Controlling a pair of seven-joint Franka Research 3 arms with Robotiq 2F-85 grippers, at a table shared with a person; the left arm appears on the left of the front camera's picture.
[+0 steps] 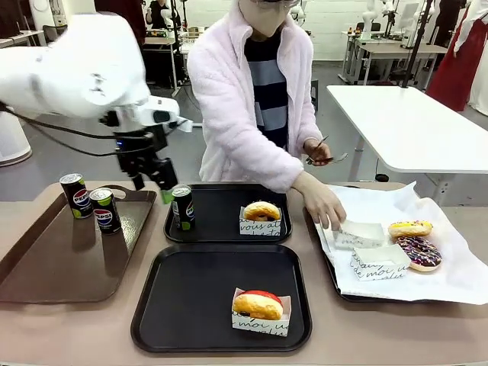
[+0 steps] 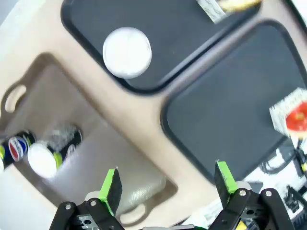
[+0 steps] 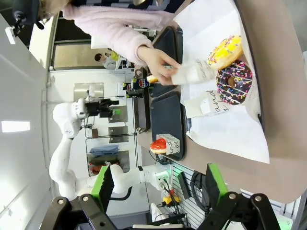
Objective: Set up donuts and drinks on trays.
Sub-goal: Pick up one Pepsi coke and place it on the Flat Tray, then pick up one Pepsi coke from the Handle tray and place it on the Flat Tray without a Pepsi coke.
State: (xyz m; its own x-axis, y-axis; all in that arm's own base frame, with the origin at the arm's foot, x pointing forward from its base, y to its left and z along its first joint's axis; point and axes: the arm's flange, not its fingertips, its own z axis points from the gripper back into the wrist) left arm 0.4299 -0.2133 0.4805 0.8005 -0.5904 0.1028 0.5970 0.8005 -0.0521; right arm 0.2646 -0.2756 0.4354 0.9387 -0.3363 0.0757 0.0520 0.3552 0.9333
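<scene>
On the far left of the worktop (image 1: 69, 328) the brown tray (image 1: 30, 267) holds two spare cans (image 1: 104, 210). Just right of them the left fingers (image 1: 152, 187) hang spread and empty, close beside the can (image 1: 182, 207) that stands upright on the left edge of the far tray (image 1: 221, 229). The wrist camera looks down past those open fingers (image 2: 168, 177) at that can's silver top (image 2: 127, 51).

The far tray also carries a golden donut (image 1: 261, 216) in its sleeve, so I'd call that tray done. The near tray (image 1: 191, 305) has a red donut (image 1: 259, 306) in a sleeve but no drink, so a can from the brown tray looks to be what's left.

Further right, the person's hand (image 1: 324, 210) rests on an empty sleeve (image 1: 358, 235) on the papered tray (image 1: 457, 282), the other hand holding tongs (image 1: 326, 158). A yellow donut (image 1: 409, 228) and a chocolate donut (image 1: 419, 252) lie there unsleeved.

The right fingers (image 3: 160, 177) are spread and empty, held off at the worktop's right end.
</scene>
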